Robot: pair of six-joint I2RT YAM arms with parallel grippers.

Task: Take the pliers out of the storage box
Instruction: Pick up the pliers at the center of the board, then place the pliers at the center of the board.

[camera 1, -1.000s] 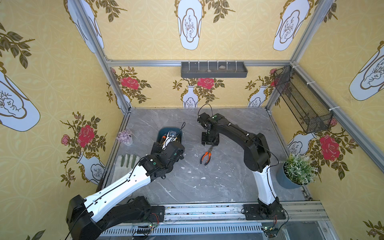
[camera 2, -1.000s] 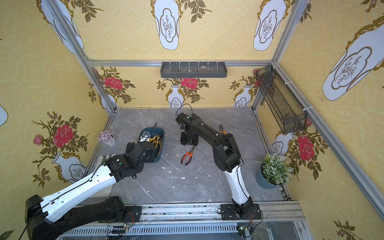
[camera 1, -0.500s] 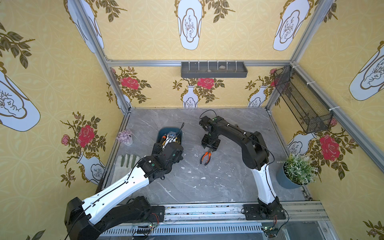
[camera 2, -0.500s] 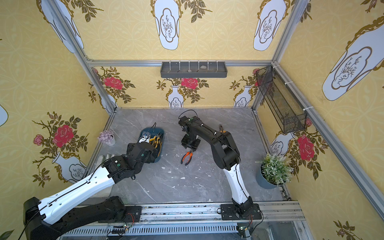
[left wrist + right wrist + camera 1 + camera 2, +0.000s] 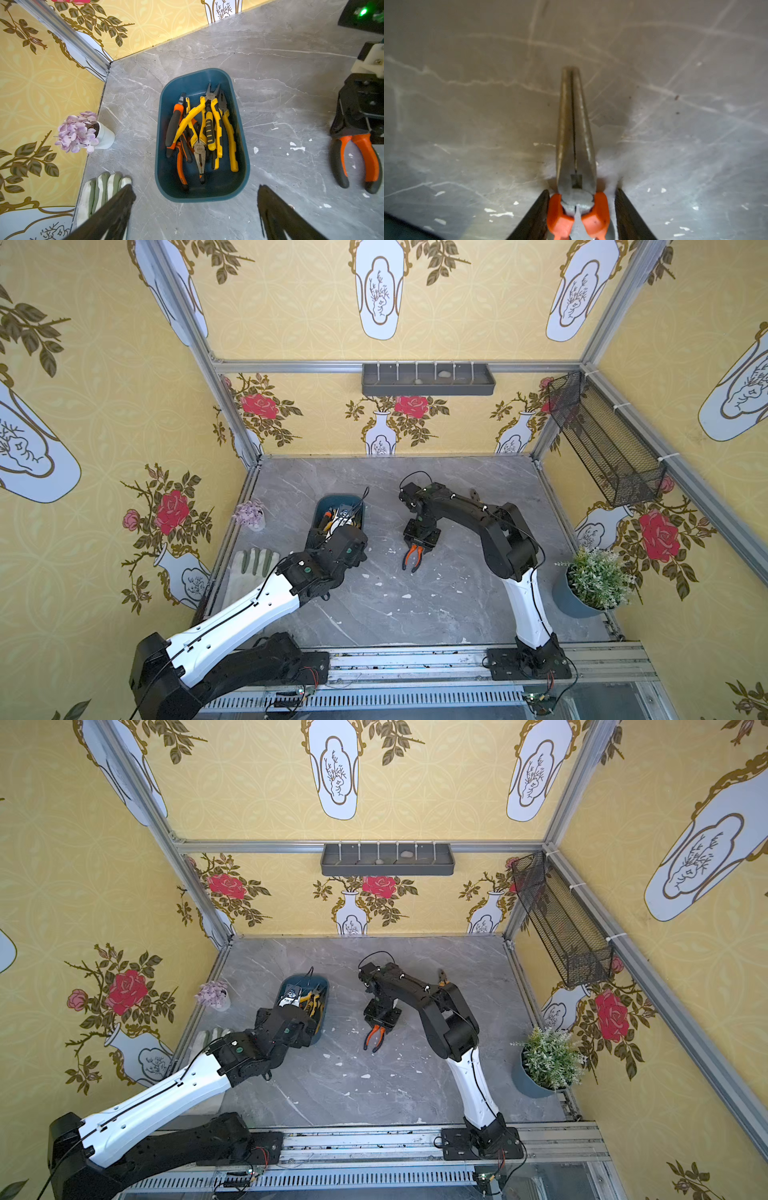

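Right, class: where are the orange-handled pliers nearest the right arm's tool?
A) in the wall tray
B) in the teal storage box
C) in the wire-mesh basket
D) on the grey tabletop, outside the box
D: those pliers lie on the tabletop, straddled by the right tool, apart from the storage box.

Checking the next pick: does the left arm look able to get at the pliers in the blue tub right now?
Probably yes: the left tool hangs open above the storage box, the pliers lie uncovered, and nothing stands between.
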